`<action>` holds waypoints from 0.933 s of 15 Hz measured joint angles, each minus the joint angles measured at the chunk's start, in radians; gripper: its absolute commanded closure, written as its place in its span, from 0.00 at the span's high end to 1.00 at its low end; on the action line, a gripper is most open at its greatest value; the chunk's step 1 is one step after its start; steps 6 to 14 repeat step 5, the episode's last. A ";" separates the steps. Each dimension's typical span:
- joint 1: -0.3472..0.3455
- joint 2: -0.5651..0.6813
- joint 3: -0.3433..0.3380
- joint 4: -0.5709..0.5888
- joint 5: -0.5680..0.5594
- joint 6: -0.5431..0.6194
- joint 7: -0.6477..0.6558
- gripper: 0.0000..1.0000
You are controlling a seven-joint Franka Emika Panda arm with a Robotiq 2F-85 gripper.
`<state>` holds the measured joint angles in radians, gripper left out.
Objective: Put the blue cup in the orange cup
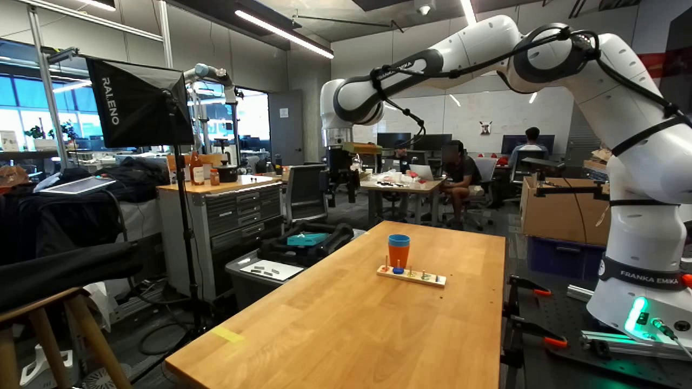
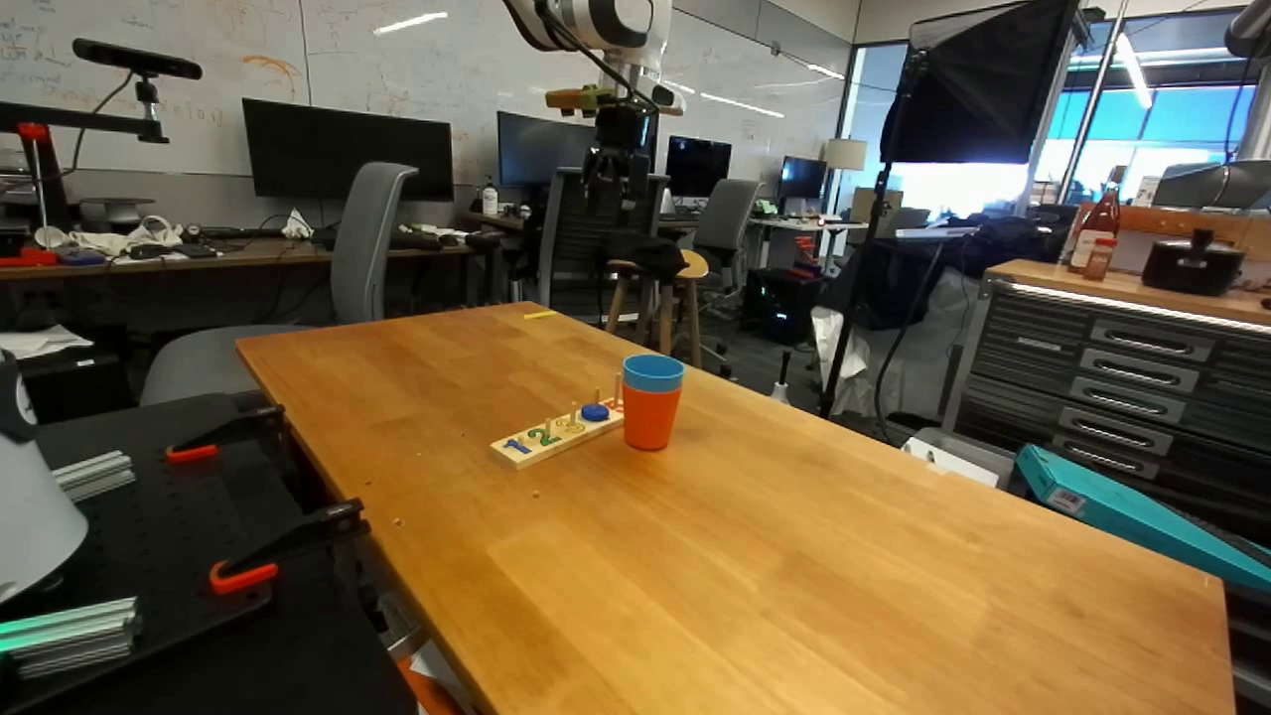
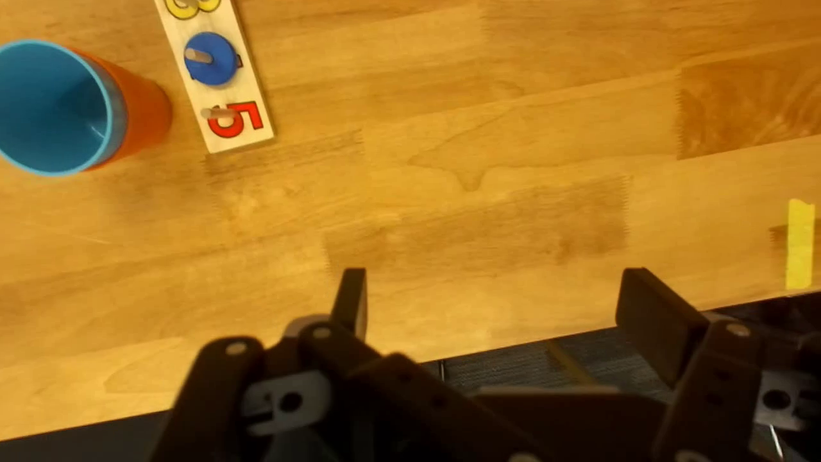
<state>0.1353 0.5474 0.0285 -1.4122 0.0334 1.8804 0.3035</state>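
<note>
Hanging near the desk edge [image 1: 285, 290] opposite the arm base [image 1: 616, 294], fingers [image 3: 657, 321] spread wide; blue cup [image 2: 653, 373] nested in upright orange cup [image 2: 650, 422], set in from that edge.

At upper left, the blue cup [image 3: 51, 106] is seated inside the orange cup [image 3: 147, 106] and slightly cropped. Just beside the cups, a wooden peg board [image 3: 218, 93] is marked with a red numeral 5 [image 3: 253, 115] and a yellow numeral [image 3: 183, 11] cut by the top edge; between these, a blue disc [image 3: 221, 63] is threaded on a peg [image 3: 199, 56]. Yellow tape [image 3: 800, 244] is stuck to the wooden table [image 3: 481, 224] at far right. Below, the gripper [image 3: 495, 283] is seen with its fingers [image 3: 660, 321] spread wide, tabletop and dark floor [image 3: 526, 359] framed between them.
</note>
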 measured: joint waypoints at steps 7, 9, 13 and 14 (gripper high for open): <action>-0.006 0.025 0.000 0.067 0.001 -0.033 -0.032 1.00; -0.006 0.025 0.000 0.067 0.001 -0.033 -0.032 1.00; -0.006 0.025 0.000 0.067 0.001 -0.033 -0.032 1.00; -0.006 0.025 0.000 0.067 0.001 -0.033 -0.032 1.00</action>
